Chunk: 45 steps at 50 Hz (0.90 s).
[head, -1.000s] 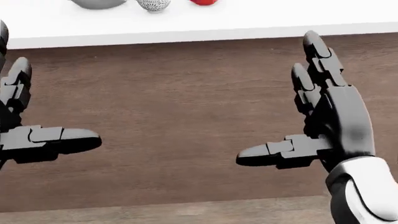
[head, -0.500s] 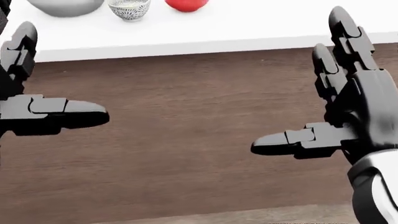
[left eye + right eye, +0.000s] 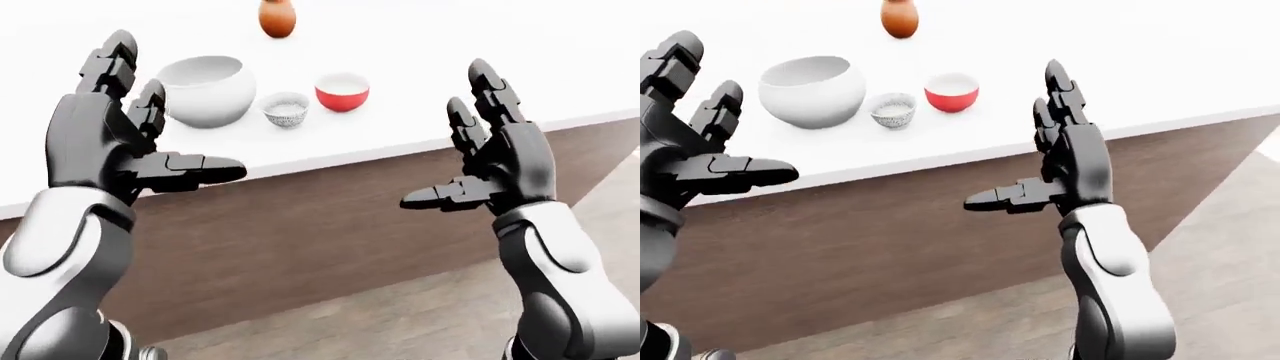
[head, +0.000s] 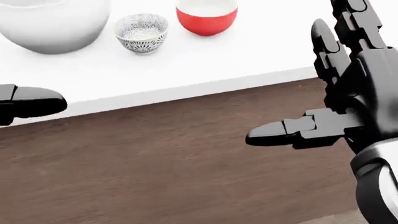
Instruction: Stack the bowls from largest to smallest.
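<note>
Three bowls stand in a row on the white counter: a large white bowl on the left, a small patterned bowl in the middle and a red bowl with a white inside on the right. None is stacked. My left hand is raised and open below and left of the white bowl, nothing in it. My right hand is open too, below and right of the red bowl, short of the counter's edge. In the head view only my left thumb shows.
An orange-brown vase stands higher up on the counter, beyond the bowls. The counter's dark wooden face drops below its edge, with pale wood floor at the bottom right.
The whole head view has shifted: counter and bowls have come down and grown larger, so the camera has moved toward them. Both hands stay open, the left sliding off the left edge.
</note>
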Available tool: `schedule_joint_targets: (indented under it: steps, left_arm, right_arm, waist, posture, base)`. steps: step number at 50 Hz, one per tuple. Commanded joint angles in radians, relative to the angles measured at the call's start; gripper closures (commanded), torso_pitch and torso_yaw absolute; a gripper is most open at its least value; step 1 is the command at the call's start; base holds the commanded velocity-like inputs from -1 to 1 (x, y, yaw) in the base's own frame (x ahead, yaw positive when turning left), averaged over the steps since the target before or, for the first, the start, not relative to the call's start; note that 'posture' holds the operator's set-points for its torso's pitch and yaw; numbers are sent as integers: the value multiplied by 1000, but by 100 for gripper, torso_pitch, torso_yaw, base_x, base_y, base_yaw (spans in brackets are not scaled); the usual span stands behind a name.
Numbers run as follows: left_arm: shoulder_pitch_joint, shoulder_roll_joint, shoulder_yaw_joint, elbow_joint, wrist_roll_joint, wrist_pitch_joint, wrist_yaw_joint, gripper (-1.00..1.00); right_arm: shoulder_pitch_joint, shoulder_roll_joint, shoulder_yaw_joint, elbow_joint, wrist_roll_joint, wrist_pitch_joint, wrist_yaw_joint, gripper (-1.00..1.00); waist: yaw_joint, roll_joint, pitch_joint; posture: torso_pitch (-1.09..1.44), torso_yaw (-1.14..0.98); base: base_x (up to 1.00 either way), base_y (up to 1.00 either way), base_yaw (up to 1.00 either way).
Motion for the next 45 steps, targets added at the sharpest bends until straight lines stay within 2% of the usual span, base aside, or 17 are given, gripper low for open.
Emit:
schedule_joint_targets:
  steps: [1,2,3,6,7,10,11,14,20,22,24,32,35,36,37,39,45]
  left_arm:
    - [-9,22,30,-12,-21,-22,23,-100]
    - [-5,30,41,-12,-36,-23,29,-100]
    - [-2,36,43,-14,-50,-26,37,-100]
    - [3,52,44,-13,-86,-33,63,-100]
    - [3,57,39,-11,-94,-36,72,-100]
    - [-7,67,29,-8,-121,-37,99,-100]
    - [-3,69,22,-7,-124,-44,104,-100]
    - [0,72,5,1,-124,-59,109,-100]
    - [-1,66,-25,-1,-111,-65,115,-100]
    - [-8,59,-41,2,-96,-64,111,-100]
    - [-22,51,-40,3,-94,-52,111,-100]
    - [-36,88,53,5,-172,-24,127,-100]
    - [-10,107,47,6,-192,-50,141,-100]
    - [-8,109,41,10,-196,-56,146,-100]
    - [-6,112,35,11,-199,-62,151,-100]
    - [-2,113,27,11,-204,-71,157,-100]
    - [3,111,9,18,-204,-87,167,-100]
  right_arm:
    - [-21,-2,24,-12,13,-12,10,-100]
    - [-30,1,22,-19,18,-1,7,-100]
    - [-36,1,22,-25,21,7,4,-100]
    - [-43,-3,17,-17,20,2,-3,-100]
    - [-49,1,0,-14,31,7,-10,-100]
    - [-59,-8,-8,-4,49,-1,-25,-100]
    - [-63,-10,-12,-4,54,-3,-33,-100]
    - [-67,-19,-20,-8,70,-10,-46,-100]
    - [-82,-39,-62,-23,141,-7,-91,-100]
    - [-83,-51,-67,-25,161,-8,-108,-100]
    - [-80,-59,-68,-21,173,-16,-116,-100]
    - [-94,-85,-65,-36,196,5,-145,-100]
    - [-105,-89,-59,-29,197,8,-151,-100]
    - [-109,-90,-58,-25,196,7,-153,-100]
    - [-112,-90,-55,-23,197,5,-152,-100]
    - [-119,-91,-56,-25,201,14,-156,-100]
    - [-121,-98,-64,-27,219,28,-165,-100]
  waist:
    - [9,-22,-24]
    - [-6,-63,-36]
    - [-10,-5,-25]
    - [-57,-1,-39]
    - [-39,-43,-20]
    - [-67,65,-28]
    - [-53,52,-1]
    - [-39,35,-33]
    - [-37,3,-9]
    - [-32,-7,-28]
    - [-32,-49,-21]
    - [-59,-26,1]
    - [-65,34,-1]
    - [-63,1,4]
    - [-57,18,-23]
    - [-46,35,-17]
    - [-35,-4,0]
  posture:
    - [0,0]
    - [0,0]
    - [0,0]
    - [0,0]
    - [0,0]
    - [0,0]
    - [0,0]
    - [0,0]
    - [0,0]
    - [0,0]
    - [0,0]
    - [0,0]
    - [0,0]
    - [0,0]
    - [0,0]
    - [0,0]
    - [0,0]
  base:
    - [0,0,100]
    - [0,0,100]
    - [0,0,100]
    - [0,18,67]
    - [0,0,0]
    - [0,0,0]
    - [0,0,0]
    - [7,16,0]
    - [13,11,0]
    - [7,0,0]
    - [16,0,0]
    - [27,0,0]
    - [0,0,0]
    - [0,0,0]
    - [5,0,0]
    - [25,0,0]
    - [14,0,0]
